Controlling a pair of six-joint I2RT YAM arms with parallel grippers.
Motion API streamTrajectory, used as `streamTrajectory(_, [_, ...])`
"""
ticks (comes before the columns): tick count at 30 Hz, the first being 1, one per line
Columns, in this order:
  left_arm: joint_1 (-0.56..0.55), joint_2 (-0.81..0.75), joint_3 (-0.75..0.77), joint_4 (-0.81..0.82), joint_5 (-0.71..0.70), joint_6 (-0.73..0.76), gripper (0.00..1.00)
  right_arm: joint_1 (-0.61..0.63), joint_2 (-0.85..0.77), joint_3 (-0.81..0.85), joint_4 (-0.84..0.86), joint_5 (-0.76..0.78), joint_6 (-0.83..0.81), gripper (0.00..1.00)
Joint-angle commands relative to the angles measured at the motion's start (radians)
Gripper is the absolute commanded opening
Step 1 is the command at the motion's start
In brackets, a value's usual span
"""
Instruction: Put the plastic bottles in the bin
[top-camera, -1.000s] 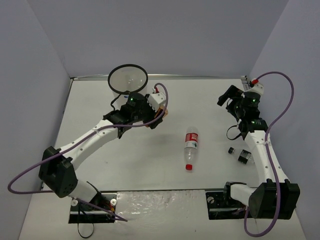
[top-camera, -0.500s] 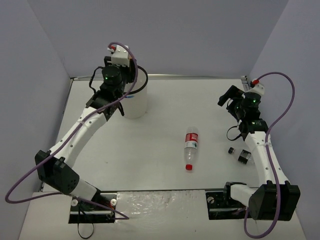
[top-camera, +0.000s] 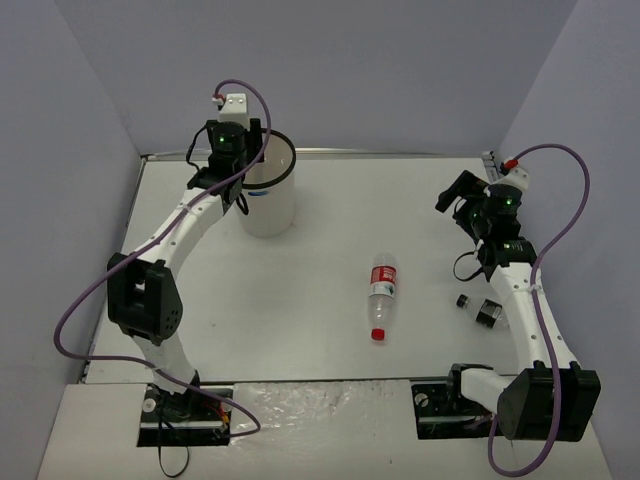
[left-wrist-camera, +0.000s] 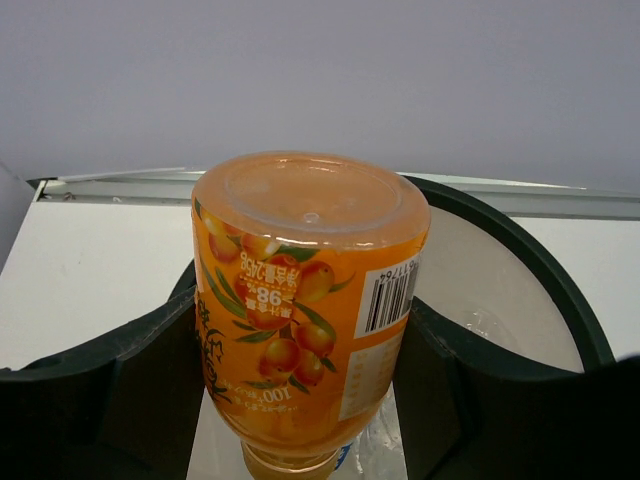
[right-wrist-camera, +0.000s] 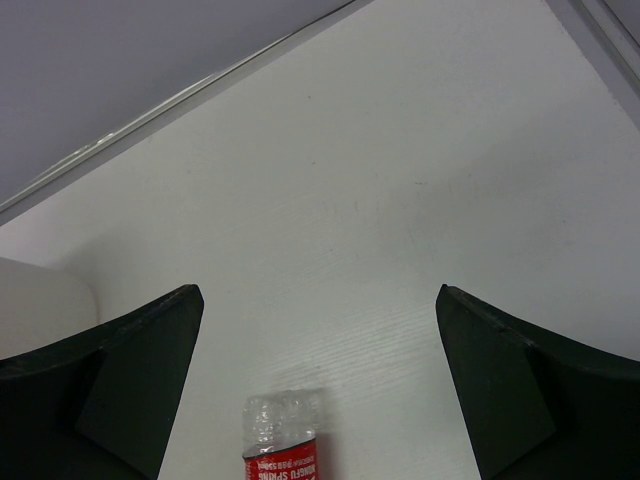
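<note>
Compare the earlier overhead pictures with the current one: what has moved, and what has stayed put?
The left gripper, shut on the short orange plastic bottle, swung from beside the translucent white black-rimmed bin up and back over its opening. The open right gripper, the red-labelled clear bottle mid-table and the small clear bottle by the right arm stayed put.

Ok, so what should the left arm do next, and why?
Probably open the left gripper and drop the orange bottle. It is clamped neck-down in the jaws, and the bin's black rim and open mouth appear to lie right below it, so it should fall inside.
</note>
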Motion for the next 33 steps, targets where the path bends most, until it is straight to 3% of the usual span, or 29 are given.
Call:
streamTrajectory(1, [-0.003,-0.021,0.108,0.064,0.008,-0.026,0.40,0.002,0.007,0.017,0.057,0.003,-0.019,1.00])
streamTrajectory(3, [-0.003,-0.025,0.097,0.068,0.003,-0.024,0.50,0.002,0.009,0.016,0.058,0.005,-0.017,1.00])
streamTrajectory(6, [-0.003,-0.049,0.064,0.093,-0.001,-0.019,0.95,0.002,0.019,0.019,0.059,0.002,-0.019,1.00])
streamTrajectory(18, [-0.003,-0.162,0.035,0.039,-0.011,-0.019,0.97,0.019,0.026,0.013,0.058,-0.051,-0.027,1.00])
streamTrajectory(22, [-0.003,-0.226,0.021,-0.032,-0.009,-0.038,0.97,0.110,0.015,-0.001,0.059,-0.009,-0.025,1.00])
streamTrajectory(33, [-0.003,-0.619,-0.401,-0.242,-0.191,-0.212,0.97,0.325,0.185,-0.011,0.034,0.094,0.015,1.00])
